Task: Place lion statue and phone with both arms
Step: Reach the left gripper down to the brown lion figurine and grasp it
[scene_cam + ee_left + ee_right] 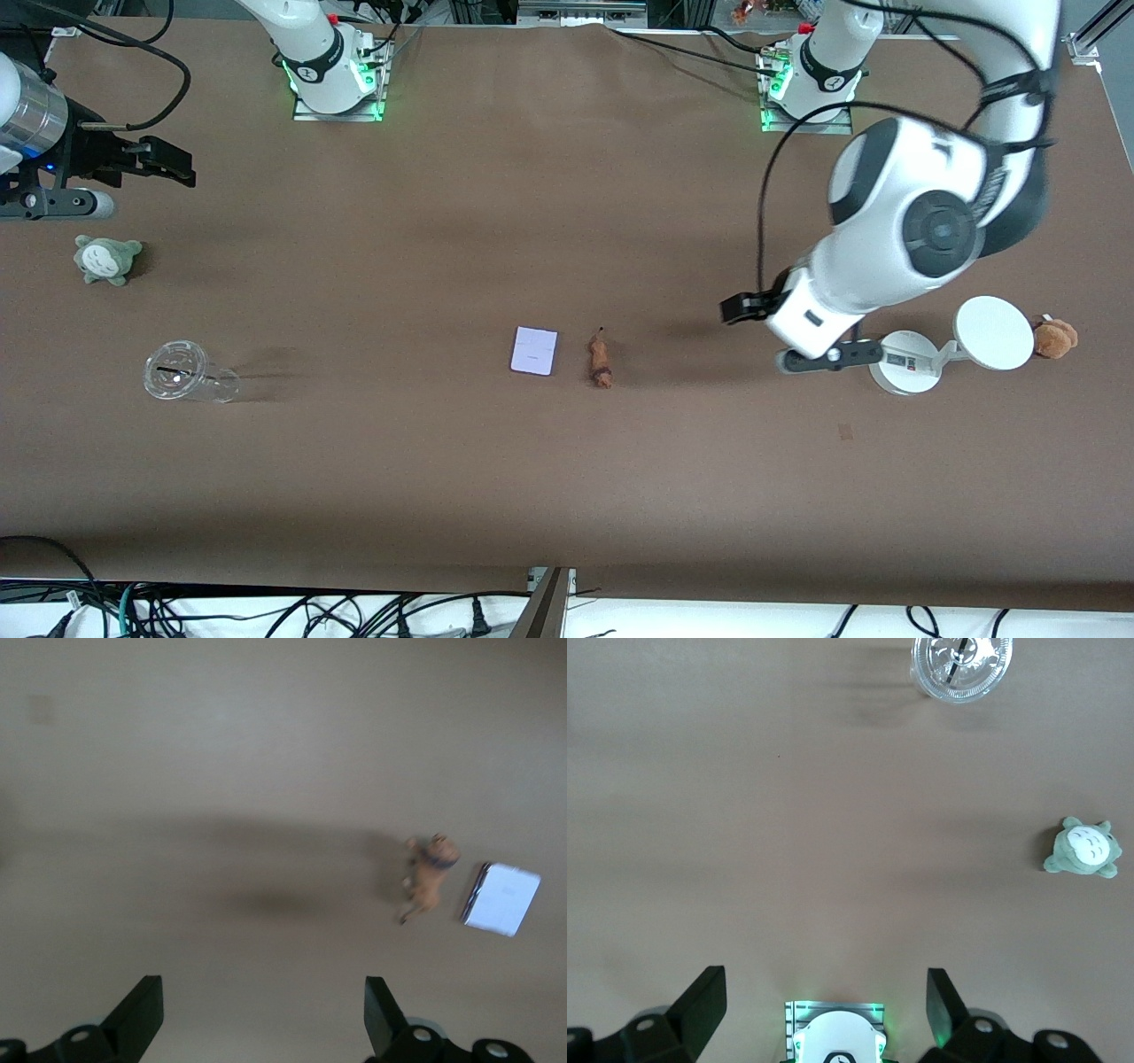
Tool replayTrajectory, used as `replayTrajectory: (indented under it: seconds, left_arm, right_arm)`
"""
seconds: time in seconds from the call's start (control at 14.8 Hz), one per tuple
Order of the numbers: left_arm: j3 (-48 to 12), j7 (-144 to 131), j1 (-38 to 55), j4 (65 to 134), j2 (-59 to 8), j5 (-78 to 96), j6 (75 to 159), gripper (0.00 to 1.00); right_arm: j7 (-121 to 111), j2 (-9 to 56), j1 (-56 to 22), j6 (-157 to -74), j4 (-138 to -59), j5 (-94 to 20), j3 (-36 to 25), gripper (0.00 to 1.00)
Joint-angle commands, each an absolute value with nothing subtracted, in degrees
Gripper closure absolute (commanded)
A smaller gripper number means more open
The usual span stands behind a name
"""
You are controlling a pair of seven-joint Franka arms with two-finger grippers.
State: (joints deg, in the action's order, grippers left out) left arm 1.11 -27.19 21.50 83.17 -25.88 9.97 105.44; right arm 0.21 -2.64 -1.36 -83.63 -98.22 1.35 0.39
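Two grippers are held spread and empty; the left gripper point(753, 332) hangs nearer the lion statue point(601, 359), with the phone point(535, 351) just past it, while the right gripper point(168, 164) waits.

We found no text, brand or number that we could read anywhere. The flat pale lavender phone point(534, 351) carried a faint dark mark on its face, too small for us to make out. The white round-based stand point(905, 361) bore a small label with dark marks, and that was illegible to us too.
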Motion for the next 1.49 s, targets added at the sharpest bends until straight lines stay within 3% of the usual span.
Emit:
replayTrajectory:
  seconds: [0.0, 0.54, 1.29, 1.36, 1.42]
  left_arm:
    - [2.2, -33.7, 27.4, 80.6, -31.9, 10.9, 111.9, 0.00]
    - [3.5, -51.1, 36.7, 79.0, -44.2, 4.6, 130.6, 0.00]
    - [3.7, -53.4, 39.5, 76.9, -50.4, 4.0, 135.3, 0.00]
    - [3.7, -53.4, 39.7, 77.0, -50.4, 4.0, 135.8, 0.06]
    - [3.7, -53.4, 39.6, 77.0, -50.4, 3.8, 135.8, 0.26]
  right_arm:
    - [-0.1, -2.7, -0.7, -83.5, -98.5, 1.5, 0.9, 0.00]
    - [0.2, -2.8, -0.8, -83.4, -98.4, 1.5, 0.9, 0.00]
    - [0.2, -2.8, -0.7, -83.2, -98.4, 1.5, 0.8, 0.00]
    - [0.3, -2.8, -0.7, -83.1, -98.5, 1.5, 0.8, 0.00]
    - [0.3, -2.8, -0.7, -83.1, -98.5, 1.5, 0.8, 0.00]
